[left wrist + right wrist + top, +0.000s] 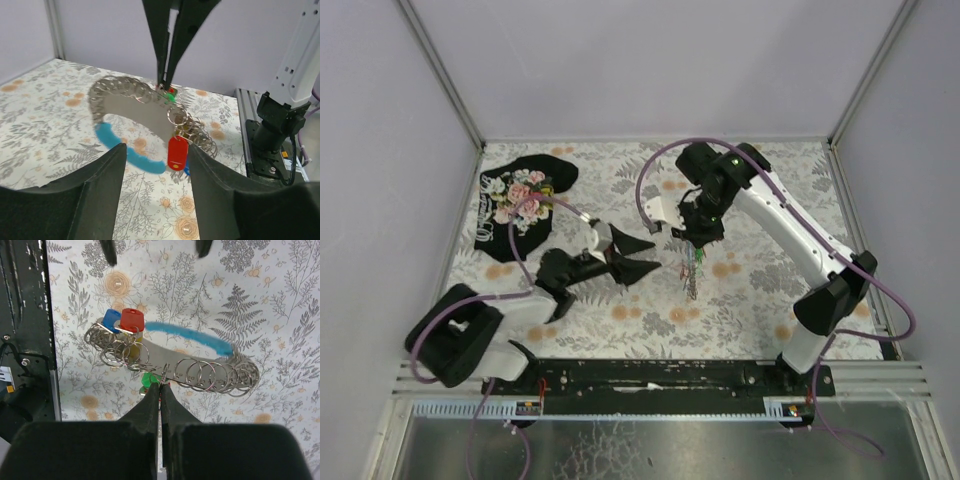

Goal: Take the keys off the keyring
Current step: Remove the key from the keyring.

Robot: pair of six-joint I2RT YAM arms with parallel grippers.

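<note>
The keys [692, 272], small metal ones with bright plastic heads, hang in a bunch under the keyring [694, 252], a thin silvery ring with a short chain and a curved grey and light-blue fob, over the middle of the table. From above, my right gripper [692, 243] is pinched on the keyring from over it. My left gripper [656, 255] lies just beside the bunch, fingers half open and holding nothing. A black floral cloth [520, 195] lies well apart, at the far left.

From my left wrist, my two dark fingers [100, 200] frame the fob, and the red-headed key [177, 152] dangles between them. I judge it the one to take. I should close flat on its plastic head, not on the loose rings around it, then work it round its ring while my right side holds firm.

From my right wrist, the fingers are narrow and nip one thin ring, with a blue-headed key [111, 320] beside the red one. That hold looks slight, so a hard tug could slip the ring; I should pull gently.

The table covering [750, 290] is flat, white, printed with grey ferns and orange flowers. Plain pale walls [650, 60] close three sides, and a black rail [660, 375] runs along the near edge.
</note>
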